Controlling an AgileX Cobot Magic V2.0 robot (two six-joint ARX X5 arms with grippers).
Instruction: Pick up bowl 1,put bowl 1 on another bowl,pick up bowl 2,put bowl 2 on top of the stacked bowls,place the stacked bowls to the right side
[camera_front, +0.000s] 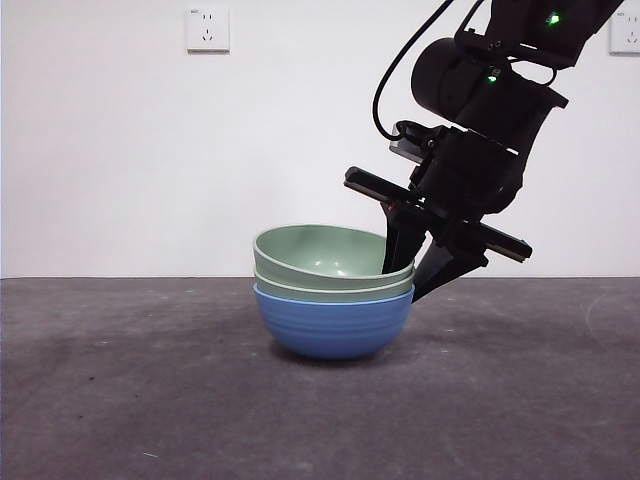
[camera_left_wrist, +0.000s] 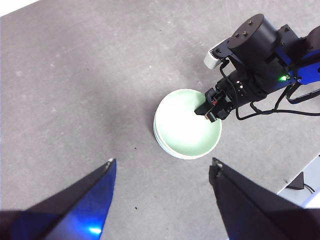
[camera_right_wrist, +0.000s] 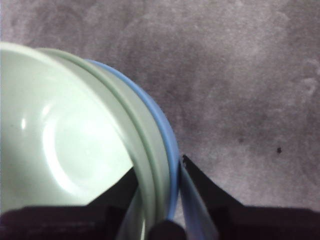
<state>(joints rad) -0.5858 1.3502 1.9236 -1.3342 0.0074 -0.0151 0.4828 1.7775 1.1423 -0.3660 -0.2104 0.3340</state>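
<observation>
Three bowls are nested as the stacked bowls (camera_front: 333, 300) on the grey table. The blue bowl (camera_front: 333, 325) is at the bottom and two pale green bowls (camera_front: 320, 250) sit inside it. My right gripper (camera_front: 402, 283) comes down from the upper right and is shut on the stack's right rim, one jaw inside the top green bowl (camera_right_wrist: 65, 140) and the other outside the blue rim (camera_right_wrist: 167, 145). The left wrist view shows the same grip from above, with the right gripper (camera_left_wrist: 210, 111) on the bowls (camera_left_wrist: 186, 125). My left gripper (camera_left_wrist: 163, 162) hangs high over the table, open and holding nothing.
The grey tabletop (camera_front: 120, 380) spreads out on all sides of the stack. A white wall with a socket (camera_front: 207, 28) stands behind it. At the table's near edge, a white surface (camera_left_wrist: 306, 186) carries a black cable.
</observation>
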